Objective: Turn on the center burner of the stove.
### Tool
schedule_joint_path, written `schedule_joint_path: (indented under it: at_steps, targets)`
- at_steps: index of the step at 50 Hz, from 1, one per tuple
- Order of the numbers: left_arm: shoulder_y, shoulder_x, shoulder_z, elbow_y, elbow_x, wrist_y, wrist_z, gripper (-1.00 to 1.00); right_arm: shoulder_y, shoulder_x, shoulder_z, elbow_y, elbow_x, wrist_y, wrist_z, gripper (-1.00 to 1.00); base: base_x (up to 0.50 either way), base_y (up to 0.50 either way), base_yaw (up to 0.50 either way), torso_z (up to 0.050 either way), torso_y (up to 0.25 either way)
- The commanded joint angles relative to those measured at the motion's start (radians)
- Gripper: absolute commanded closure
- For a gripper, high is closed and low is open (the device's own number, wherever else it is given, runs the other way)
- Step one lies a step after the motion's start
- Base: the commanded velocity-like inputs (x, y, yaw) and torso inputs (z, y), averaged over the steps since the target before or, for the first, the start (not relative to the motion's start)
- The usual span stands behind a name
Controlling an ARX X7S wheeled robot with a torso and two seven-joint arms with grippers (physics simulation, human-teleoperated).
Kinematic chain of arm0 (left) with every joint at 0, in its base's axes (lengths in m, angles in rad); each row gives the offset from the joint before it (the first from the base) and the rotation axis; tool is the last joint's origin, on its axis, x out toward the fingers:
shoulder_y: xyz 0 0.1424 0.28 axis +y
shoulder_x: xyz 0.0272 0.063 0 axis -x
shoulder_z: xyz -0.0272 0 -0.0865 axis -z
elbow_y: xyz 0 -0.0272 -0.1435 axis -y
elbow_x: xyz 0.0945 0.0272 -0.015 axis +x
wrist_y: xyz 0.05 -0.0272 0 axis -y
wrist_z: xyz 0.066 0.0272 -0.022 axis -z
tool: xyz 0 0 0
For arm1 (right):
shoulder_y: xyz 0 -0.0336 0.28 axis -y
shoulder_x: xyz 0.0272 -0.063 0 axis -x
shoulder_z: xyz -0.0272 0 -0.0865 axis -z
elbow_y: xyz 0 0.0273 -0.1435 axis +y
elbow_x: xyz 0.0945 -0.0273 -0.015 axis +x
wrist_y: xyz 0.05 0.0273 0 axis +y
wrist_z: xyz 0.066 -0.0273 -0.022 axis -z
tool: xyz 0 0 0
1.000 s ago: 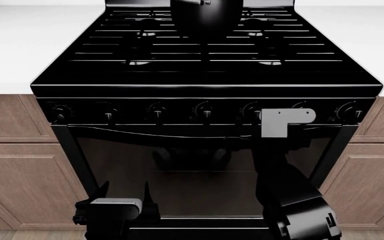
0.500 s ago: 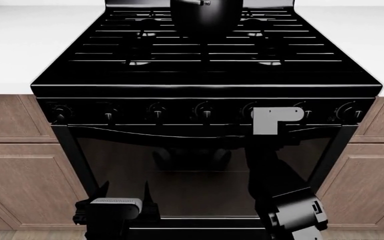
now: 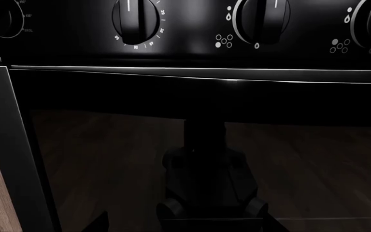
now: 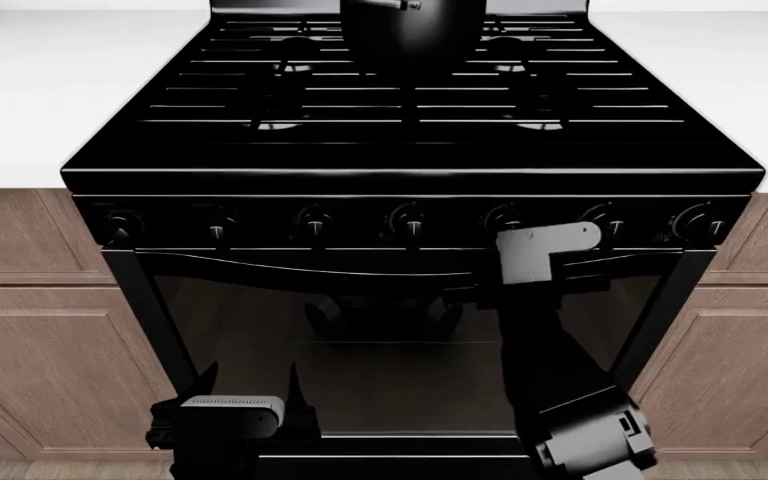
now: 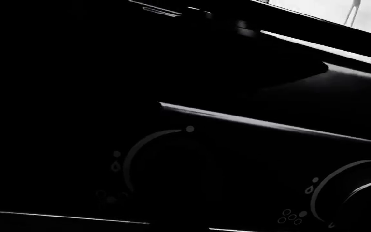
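Note:
The glossy black stove (image 4: pixel 411 150) fills the middle of the head view, with its row of seven knobs along the front; the middle knob (image 4: pixel 411 220) has nothing touching it. My right gripper (image 4: pixel 502 236) is raised to the knob row, just beyond its grey wrist bracket (image 4: pixel 544 250), at the knob right of the middle one (image 4: pixel 504 218). Its fingers are lost against the black panel. The right wrist view is very dark and shows a knob (image 5: pixel 166 164) close ahead. My left gripper (image 4: pixel 251 380) hangs low before the oven door, open and empty.
A dark pot (image 4: pixel 411 30) stands at the back centre of the grates. White countertops (image 4: pixel 37 90) flank the stove, with brown wood cabinets (image 4: pixel 37 330) below. The left wrist view shows knobs (image 3: pixel 137 19) above the oven handle (image 3: pixel 205 75) and dark glass door.
My right arm has moved left along the knob row, its grey bracket shifting from near the sixth knob toward the fifth. The left arm has not moved.

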Motion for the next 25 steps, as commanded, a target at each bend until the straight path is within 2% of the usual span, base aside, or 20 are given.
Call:
schedule_joint_path:
  at_steps: [1, 10, 25]
  targets:
    - [-0.001, -0.004, 0.005, -0.001, -0.004, 0.001, -0.004, -1.0, 0.011, 0.034, -0.109, -0.037, -0.135, -0.108, -0.001, 1.0, 0.0, 0.0, 0.0, 0.0, 0.0]
    - [-0.002, -0.007, 0.009, -0.001, -0.007, 0.003, -0.008, -1.0, 0.019, 0.06, -0.165, -0.012, -0.205, -0.183, 0.015, 1.0, 0.0, 0.0, 0.0, 0.0, 0.002]
    - [-0.003, -0.011, 0.015, -0.002, -0.012, 0.005, -0.013, -1.0, 0.055, 0.128, -0.34, 0.034, -0.479, -0.266, 0.117, 1.0, 0.0, 0.0, 0.01, 0.0, 0.001]
